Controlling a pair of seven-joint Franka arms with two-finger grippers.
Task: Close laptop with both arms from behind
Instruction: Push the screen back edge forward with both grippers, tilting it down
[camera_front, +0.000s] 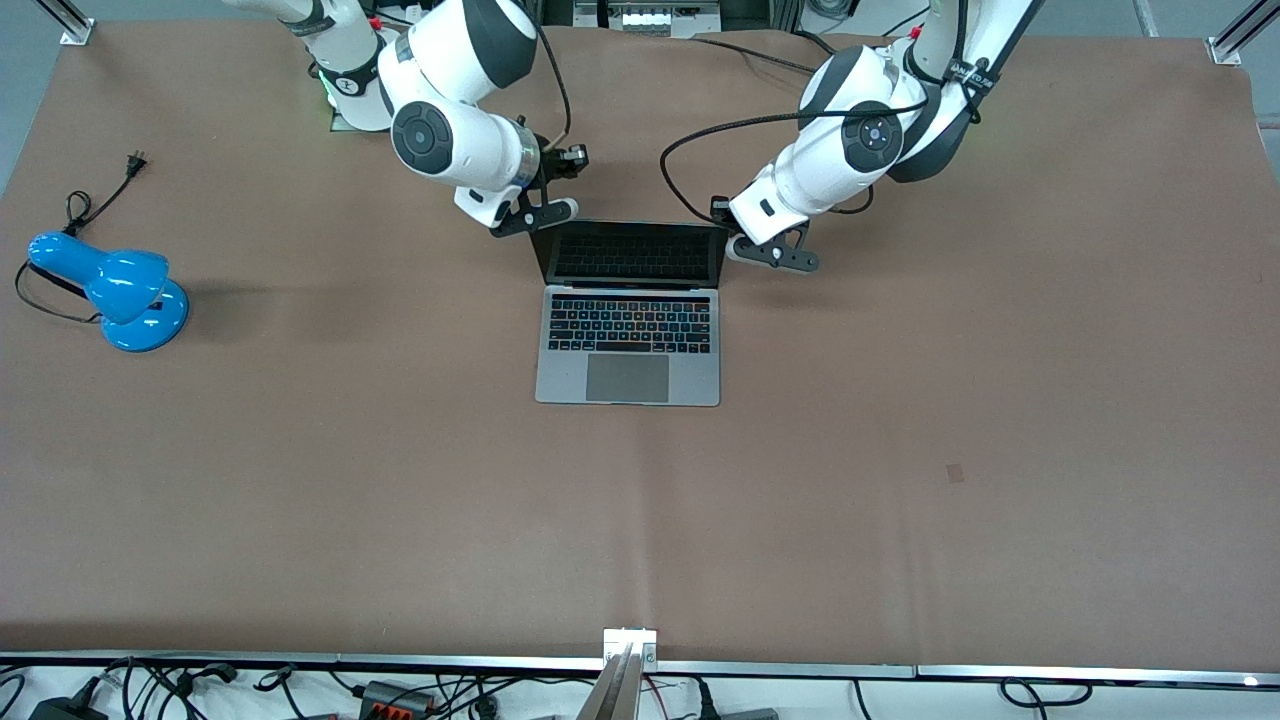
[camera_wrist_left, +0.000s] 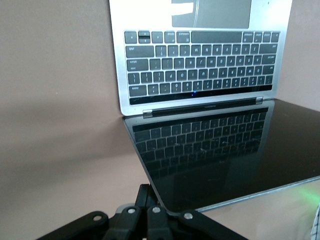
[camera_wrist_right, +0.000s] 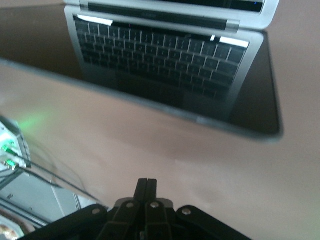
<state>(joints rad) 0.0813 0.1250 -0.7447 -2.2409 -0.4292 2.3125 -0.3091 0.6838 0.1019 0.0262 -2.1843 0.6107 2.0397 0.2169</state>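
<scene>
The silver-grey laptop (camera_front: 628, 375) lies open in the middle of the table, its black screen (camera_front: 632, 252) tilted back toward the arms' bases. My right gripper (camera_front: 558, 211) is shut and empty, just above the lid's top edge near the corner at the right arm's end. In the right wrist view its fingers (camera_wrist_right: 147, 187) stand a little apart from the lid's edge (camera_wrist_right: 200, 120). My left gripper (camera_front: 742, 250) is shut and empty at the lid's corner at the left arm's end. In the left wrist view its fingers (camera_wrist_left: 146, 196) touch that corner of the screen (camera_wrist_left: 220, 155).
A blue desk lamp (camera_front: 112, 290) stands toward the right arm's end of the table, its black cord and plug (camera_front: 132, 163) trailing toward the bases. Black cables (camera_front: 690, 140) hang from the left arm above the table.
</scene>
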